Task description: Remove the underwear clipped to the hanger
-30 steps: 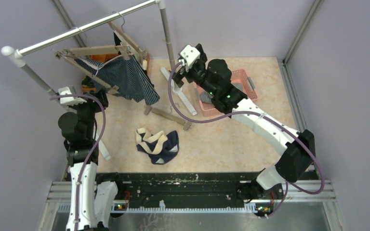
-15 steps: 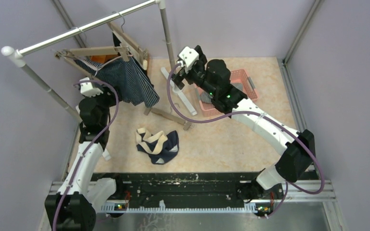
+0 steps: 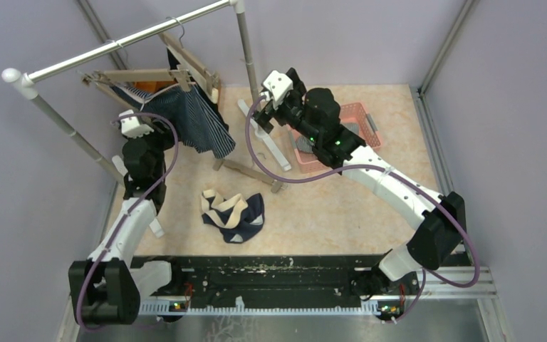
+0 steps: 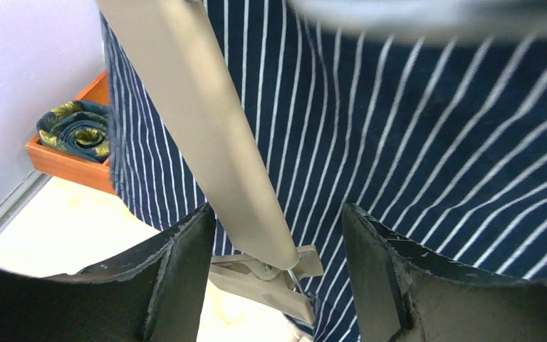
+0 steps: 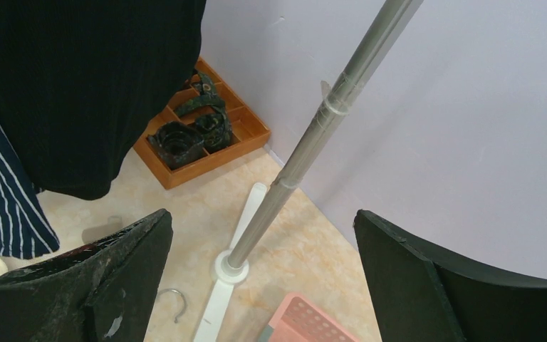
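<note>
Underwear point(image 4: 434, 142) with blue and white stripes is clipped to the hanger point(image 4: 206, 128), which is hung on the rail point(image 3: 128, 39). Black underwear point(image 5: 78, 85) is hung just beside it. A heap of underwear point(image 3: 233, 216) is laid on the bench point(image 3: 342, 206), well apart from the hanger. The left claw point(image 4: 278, 235) is open. A hanger arm and its clip point(image 4: 263, 281) are seen between the fingers, and nothing is gripped. The right claw point(image 5: 263, 249) is spread wide and nothing is held in it. It is placed near the post point(image 5: 306, 149) of the rail. An orange tray point(image 5: 185, 171) with rolled socks point(image 5: 178, 142) is seen by the wall. A pink basket point(image 3: 360, 114) is seen under the right arm.
</note>
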`<state>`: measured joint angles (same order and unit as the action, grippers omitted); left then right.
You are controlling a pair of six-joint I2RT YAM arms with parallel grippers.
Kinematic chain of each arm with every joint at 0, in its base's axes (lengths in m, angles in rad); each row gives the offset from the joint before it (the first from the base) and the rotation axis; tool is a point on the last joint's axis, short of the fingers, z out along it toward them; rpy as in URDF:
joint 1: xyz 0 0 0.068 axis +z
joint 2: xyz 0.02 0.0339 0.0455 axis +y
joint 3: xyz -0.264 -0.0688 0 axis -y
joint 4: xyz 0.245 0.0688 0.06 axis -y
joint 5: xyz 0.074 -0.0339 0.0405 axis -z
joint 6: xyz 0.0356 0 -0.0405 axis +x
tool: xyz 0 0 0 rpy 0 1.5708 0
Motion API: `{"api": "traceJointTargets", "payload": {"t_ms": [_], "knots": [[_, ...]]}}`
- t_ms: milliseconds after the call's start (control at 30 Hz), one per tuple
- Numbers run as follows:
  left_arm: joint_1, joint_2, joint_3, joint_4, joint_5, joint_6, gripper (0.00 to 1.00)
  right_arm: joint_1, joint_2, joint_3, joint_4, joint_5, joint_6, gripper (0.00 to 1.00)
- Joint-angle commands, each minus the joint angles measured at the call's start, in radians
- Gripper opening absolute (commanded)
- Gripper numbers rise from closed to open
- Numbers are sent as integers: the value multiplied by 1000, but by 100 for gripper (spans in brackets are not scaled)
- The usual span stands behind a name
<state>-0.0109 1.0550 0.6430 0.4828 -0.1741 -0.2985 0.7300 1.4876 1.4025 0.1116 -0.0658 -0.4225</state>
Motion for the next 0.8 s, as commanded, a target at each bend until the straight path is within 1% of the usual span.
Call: {"api": "traceJointTargets", "payload": {"t_ms": [0, 33, 100, 133, 200, 233, 267, 467, 600, 667, 767], "knots": [[-7, 65, 39, 122, -26, 11, 71, -3, -18, 45, 20, 18, -19, 99], [-8, 78, 41, 138, -39, 13, 71, -3, -19, 41, 18, 30, -24, 99], [-8, 107, 40, 176, -69, 22, 61, -3, -25, 30, 16, 54, -32, 99], [-9, 115, 39, 194, -86, 26, 49, -3, -28, 26, 16, 67, -35, 99], [-8, 126, 36, 235, -114, 42, 16, -3, -36, 17, 14, 87, -42, 99], [-9, 127, 35, 252, -121, 48, 2, -3, -40, 15, 10, 91, -46, 99], [-8, 126, 37, 262, -121, 56, 0, -3, -43, 12, 10, 96, -49, 99], [-9, 75, 68, 220, -97, 87, 0, -3, -36, -2, 27, 110, -52, 99], [-10, -25, 92, 124, -65, 81, 0, -2, -20, -11, 37, 99, -39, 99], [-10, -96, 106, 57, -77, 78, 0, -3, -21, -21, 51, 86, -30, 99], [-11, -186, 104, 14, -101, 63, 0, -3, -21, -31, 62, 64, -15, 99]]}}
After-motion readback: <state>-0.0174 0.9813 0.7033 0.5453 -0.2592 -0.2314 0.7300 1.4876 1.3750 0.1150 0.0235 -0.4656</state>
